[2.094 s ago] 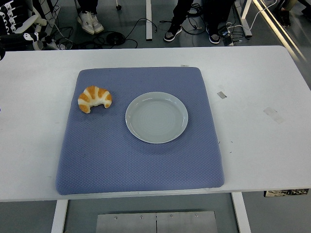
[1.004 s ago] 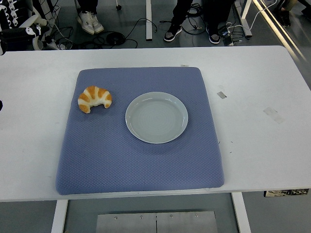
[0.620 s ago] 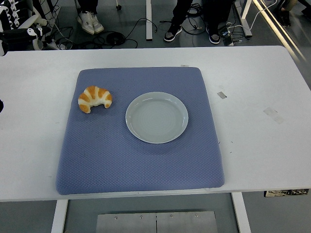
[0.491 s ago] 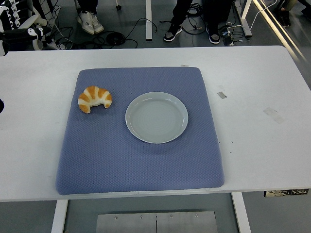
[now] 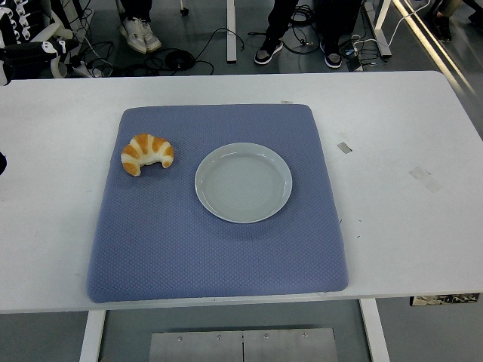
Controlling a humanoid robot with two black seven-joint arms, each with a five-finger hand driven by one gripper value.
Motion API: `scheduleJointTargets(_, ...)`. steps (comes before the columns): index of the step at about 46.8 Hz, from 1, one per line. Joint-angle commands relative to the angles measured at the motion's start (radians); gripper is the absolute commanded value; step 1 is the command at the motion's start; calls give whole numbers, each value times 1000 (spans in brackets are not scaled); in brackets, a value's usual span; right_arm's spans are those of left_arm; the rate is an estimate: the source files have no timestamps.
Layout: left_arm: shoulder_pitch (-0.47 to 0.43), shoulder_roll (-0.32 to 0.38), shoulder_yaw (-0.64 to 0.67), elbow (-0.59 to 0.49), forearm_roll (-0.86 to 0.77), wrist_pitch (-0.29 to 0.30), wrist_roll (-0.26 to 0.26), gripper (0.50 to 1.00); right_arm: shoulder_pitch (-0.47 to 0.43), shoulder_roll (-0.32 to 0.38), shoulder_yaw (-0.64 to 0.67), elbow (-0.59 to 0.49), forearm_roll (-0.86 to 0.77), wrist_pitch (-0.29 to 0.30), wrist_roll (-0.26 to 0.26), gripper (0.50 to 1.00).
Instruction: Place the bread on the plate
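A croissant-shaped bread [image 5: 147, 153], golden with pale stripes, lies on the left part of a blue mat [image 5: 211, 249]. Right of it, a short gap away, an empty pale grey plate [image 5: 243, 182] sits at the mat's middle. My left gripper shows in the picture's top-left corner, and a small dark sliver of my left arm [image 5: 1, 162] at the left edge, far from the bread. My right arm is out of the picture.
The mat lies on a white table [image 5: 400, 113]. Small tape patches [image 5: 344, 147] [image 5: 424, 176] are stuck to the table right of the mat. Beyond the far edge are cables and people's shoes [image 5: 141, 34] [image 5: 268, 47] on the floor.
Bread and plate have not moved. The dark sliver at the left edge has shifted slightly upward.
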Motion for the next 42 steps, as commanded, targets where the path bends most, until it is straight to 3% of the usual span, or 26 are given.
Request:
scheduleJointTargets(1, 0, -1, -1, 0, 1, 0, 0, 987, 0, 0, 0, 0, 0, 0, 0, 1000)
scheduleJointTargets(42, 0, -11, -1, 0, 1, 2, 0, 987, 0, 0, 0, 0, 0, 0, 0, 1000)
